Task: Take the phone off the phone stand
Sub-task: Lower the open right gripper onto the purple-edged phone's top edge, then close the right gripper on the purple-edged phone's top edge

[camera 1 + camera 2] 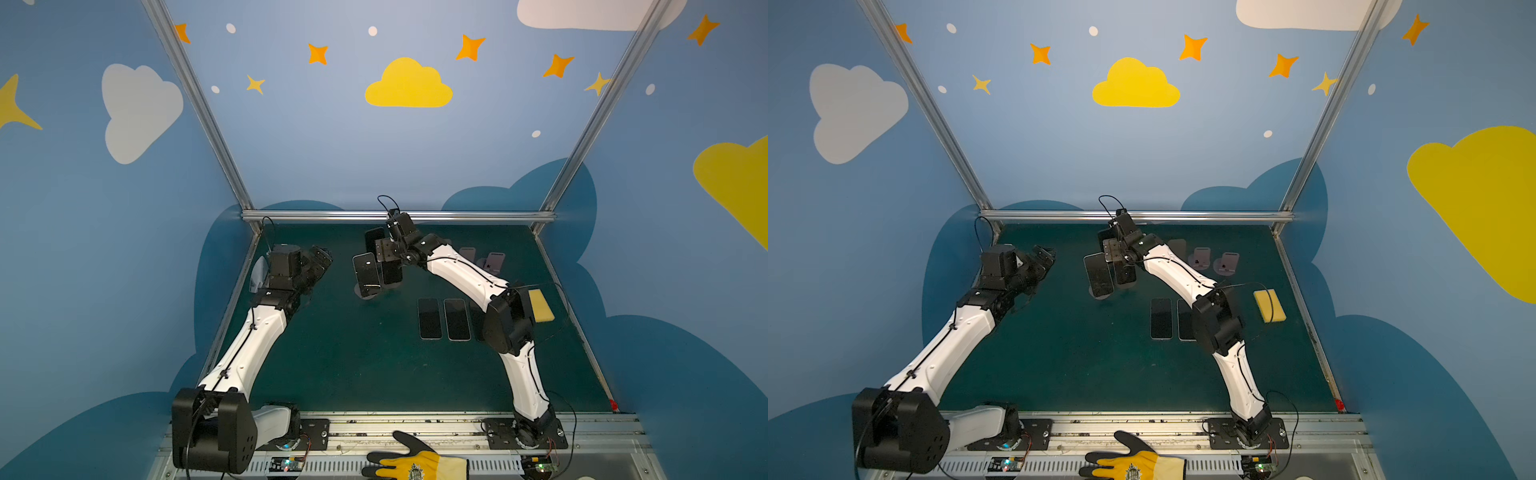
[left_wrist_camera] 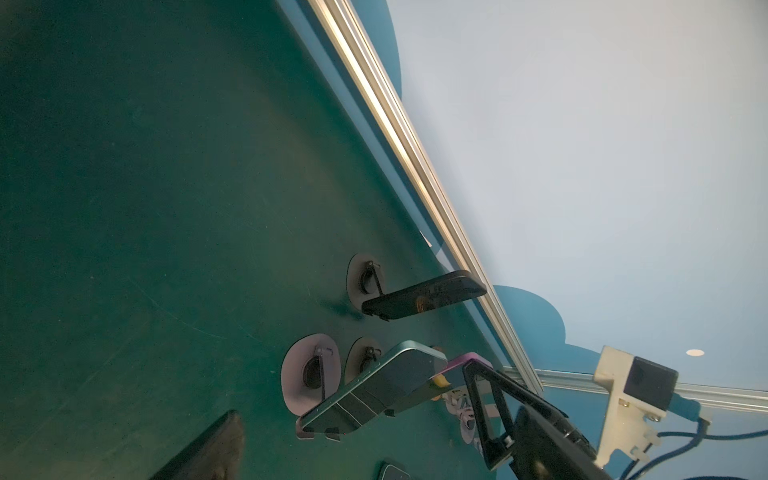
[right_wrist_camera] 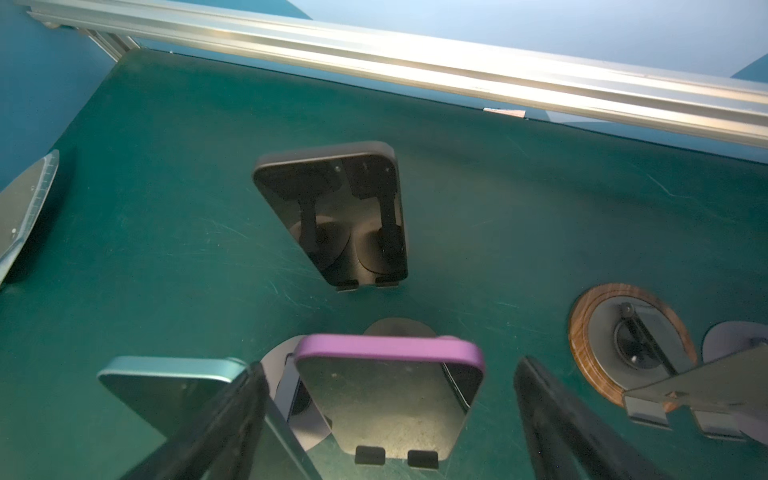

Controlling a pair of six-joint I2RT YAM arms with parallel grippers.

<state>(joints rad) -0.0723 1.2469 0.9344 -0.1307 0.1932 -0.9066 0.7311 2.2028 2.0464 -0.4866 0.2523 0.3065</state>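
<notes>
Right wrist view gives me the clearest read: the right claw [image 3: 388, 368] stands wide open with hold of nothing, its dark fingers [image 3: 232, 415] straddling the purple-cased phone [image 3: 390, 399] without touching it, as far as I can tell. That phone leans back on its phone stand [image 3: 370, 455], its bottom edge caught behind two small lip tabs. I judge it has to be pinched across its side edges and lifted up over the tabs rather than dragged forward, which is why I have the claw lined up across its width. Crowding is the trouble. A teal phone [image 3: 166, 386] on its own stand sits just beside it, and one finger crosses right in front of that phone, so a careless close could knock it. Beyond stands a black phone [image 3: 332, 212] on a further stand, near the aluminium rail [image 3: 415, 58], and on the other side is an empty stand [image 3: 602, 328] ringed in wood colour. In both top views two flat-lying phones [image 1: 429, 318] rest on the green counter [image 1: 353, 374] beside the right arm's elbow, with a yellow sponge [image 1: 540, 305] near the edge and a glove [image 1: 415, 461] at the front rail. The left claw [image 1: 322, 259] hangs well apart, fully open and empty, out of the way.
</notes>
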